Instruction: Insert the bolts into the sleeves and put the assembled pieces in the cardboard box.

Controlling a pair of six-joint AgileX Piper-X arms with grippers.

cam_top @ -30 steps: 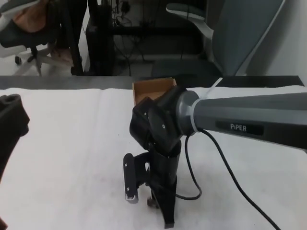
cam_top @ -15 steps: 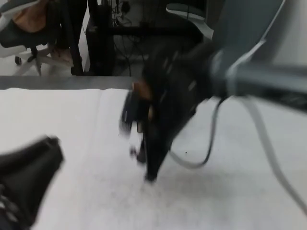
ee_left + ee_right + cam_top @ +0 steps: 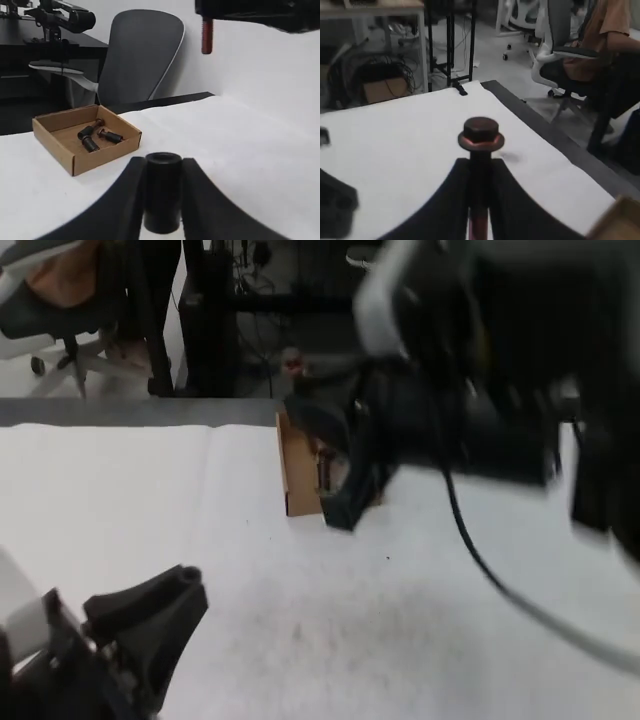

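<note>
Right gripper (image 3: 480, 166) has lifted off the bench and now hangs raised near the cardboard box (image 3: 52, 142), fingers clamped on a bolt (image 3: 481, 134). Left gripper (image 3: 163, 164), well apart from the box, pinches an upright sleeve (image 3: 162, 192).

Right arm (image 3: 480, 390) showing blurred in high view, covering most of cardboard box (image 3: 298, 475) at 12 o'clock. Sleeve (image 3: 162, 192) base in frame. Bolt (image 3: 480, 134) shank sticking out below fingers of right end effector (image 3: 480, 167).
</note>
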